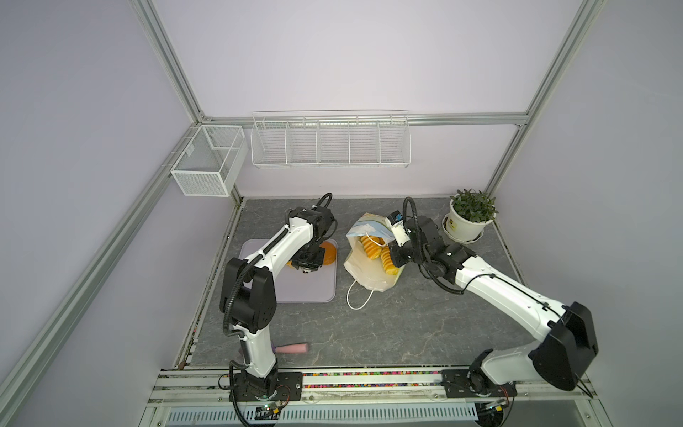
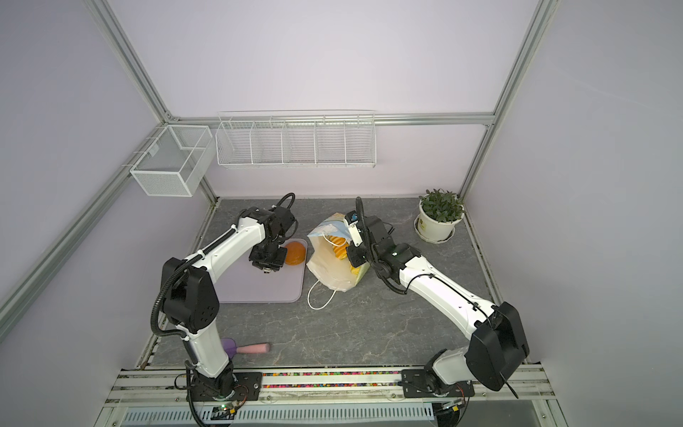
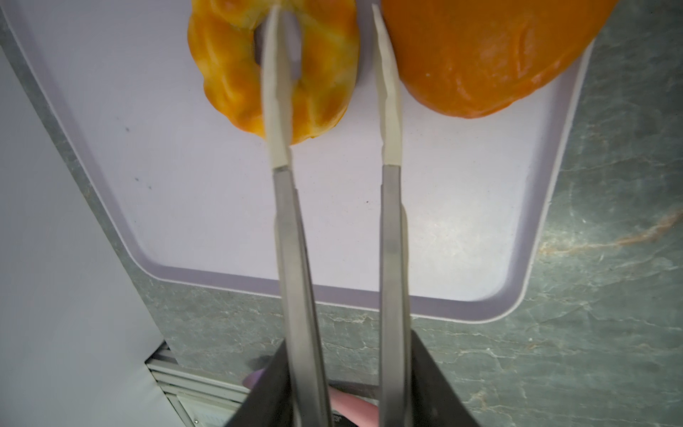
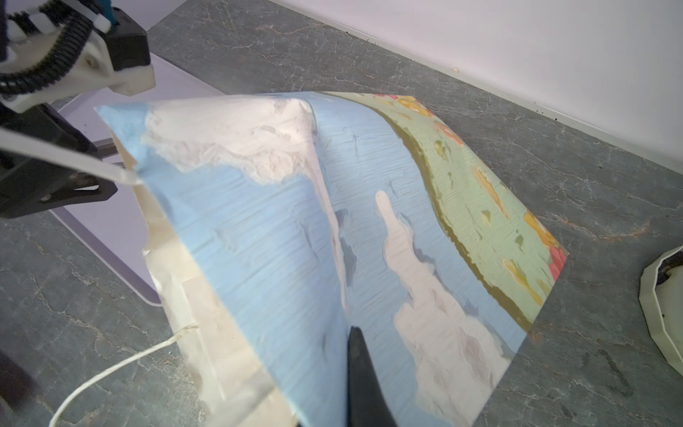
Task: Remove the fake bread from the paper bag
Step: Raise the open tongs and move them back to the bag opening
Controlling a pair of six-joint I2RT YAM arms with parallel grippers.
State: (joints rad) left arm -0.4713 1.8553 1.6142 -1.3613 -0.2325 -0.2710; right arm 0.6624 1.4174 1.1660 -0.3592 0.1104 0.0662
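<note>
Left gripper is released, its fingers apart and pointing down over the lilac tray. The braided ring lies flat on the tray right under it. One finger crosses the ring's hole, the other sits in the gap between the ring and the round bun. The bun is just outside that finger.

Right gripper is clenched on the wall of the paper bag, holding the mouth open. Ridged loaves sit inside the bag, just beside this gripper.

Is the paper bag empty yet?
No, ridged orange loaves lie inside the paper bag, seen through its open mouth in a top view.
</note>
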